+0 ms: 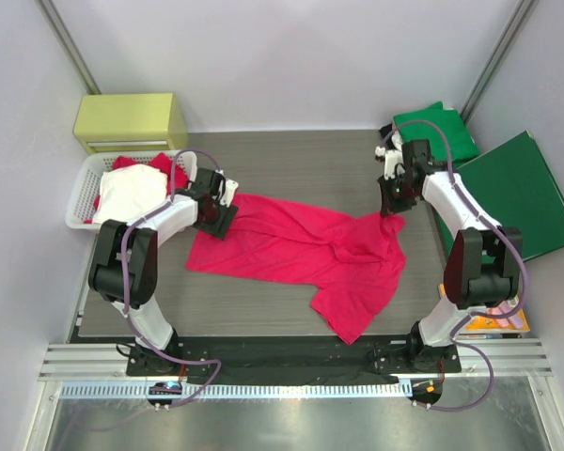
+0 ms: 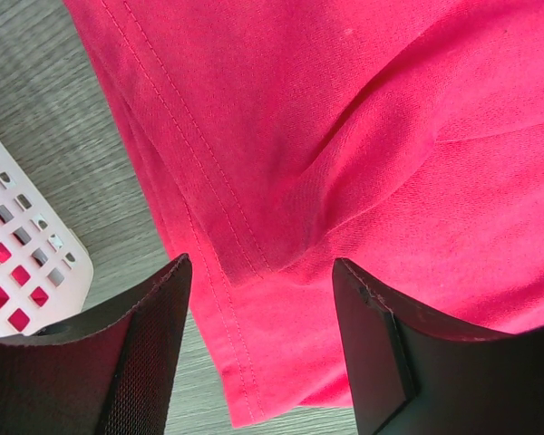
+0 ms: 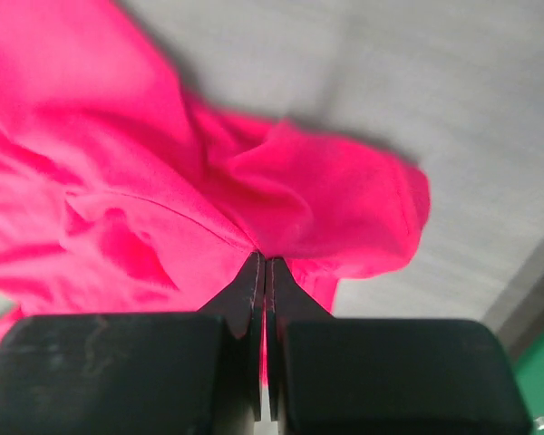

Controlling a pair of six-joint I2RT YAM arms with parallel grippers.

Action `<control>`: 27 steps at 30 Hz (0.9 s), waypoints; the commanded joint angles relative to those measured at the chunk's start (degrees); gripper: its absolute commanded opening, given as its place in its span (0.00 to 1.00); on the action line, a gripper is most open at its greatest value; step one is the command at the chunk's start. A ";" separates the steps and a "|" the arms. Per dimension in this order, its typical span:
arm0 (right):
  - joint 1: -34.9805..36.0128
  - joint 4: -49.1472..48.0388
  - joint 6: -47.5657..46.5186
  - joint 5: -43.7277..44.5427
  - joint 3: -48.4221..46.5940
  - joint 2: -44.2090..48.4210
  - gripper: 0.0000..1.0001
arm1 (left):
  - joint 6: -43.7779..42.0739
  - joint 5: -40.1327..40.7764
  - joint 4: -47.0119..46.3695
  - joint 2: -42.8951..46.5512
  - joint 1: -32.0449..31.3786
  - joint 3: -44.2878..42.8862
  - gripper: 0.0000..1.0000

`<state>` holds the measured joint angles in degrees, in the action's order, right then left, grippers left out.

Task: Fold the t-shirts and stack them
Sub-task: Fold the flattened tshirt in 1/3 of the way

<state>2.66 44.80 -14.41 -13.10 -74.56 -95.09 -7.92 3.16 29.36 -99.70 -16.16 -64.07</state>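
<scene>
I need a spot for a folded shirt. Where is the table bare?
Bare table runs along the back, between the basket and the green shirt, behind the red shirt. Another patch lies in front of the red shirt, by the left arm's base. The right edge is crowded: folder, right gripper.

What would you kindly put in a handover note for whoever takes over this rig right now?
Left gripper: open, jaws astride the hem of the bright pinkish-red cloth t-shirt, not closed.
Right gripper: shut on that shirt's right end.
The red shirt lies spread, crumpled, mid-table. A green cloth t-shirt sits at the far right corner, seemingly folded. A pale cloth t-shirt is in the white plastic basket, with more red cloth.
Done: perhaps the green one. To do: fold the red and pale shirts, then stack.
</scene>
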 commanded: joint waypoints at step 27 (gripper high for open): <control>0.16 4.60 1.76 -0.25 15.14 19.07 0.64 | -0.34 -1.23 -1.15 0.91 -0.54 -0.35 0.64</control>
<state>2.66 47.07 -13.32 -10.37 -62.61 -74.13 -7.97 2.35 29.26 -99.70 -16.38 -63.53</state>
